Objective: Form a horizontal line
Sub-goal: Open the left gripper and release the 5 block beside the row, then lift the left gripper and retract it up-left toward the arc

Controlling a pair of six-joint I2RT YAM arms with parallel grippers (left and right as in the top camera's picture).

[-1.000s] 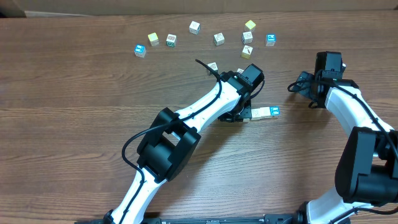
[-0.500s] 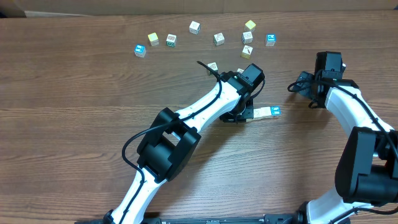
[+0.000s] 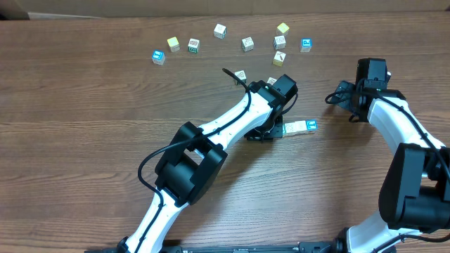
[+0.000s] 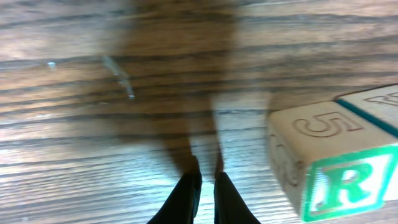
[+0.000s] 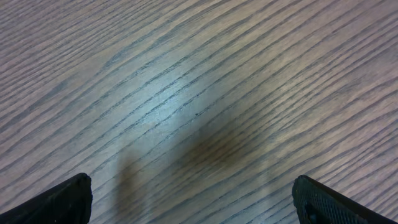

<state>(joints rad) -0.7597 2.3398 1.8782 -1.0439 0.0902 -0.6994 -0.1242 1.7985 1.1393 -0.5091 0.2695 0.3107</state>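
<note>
Overhead: short straight row of three small wooden cubes (image 3: 300,127) on brown wood-grain table (image 3: 84,126), right of centre, blue-faced end at 3 o'clock, other end tucked under white left arm.

Left wrist view alone shows left black two-finger claw (image 4: 206,173): clenched, nothing between fingers. Green "R" end cube (image 4: 336,177) at 3 o'clock of tips, just beside, not touching.

Right wrist view: right black two-finger claw (image 5: 193,200) released, spread wide, well apart from row.

Loose small wooden cubes (image 3: 247,43) scattered at 12 o'clock of row.
</note>
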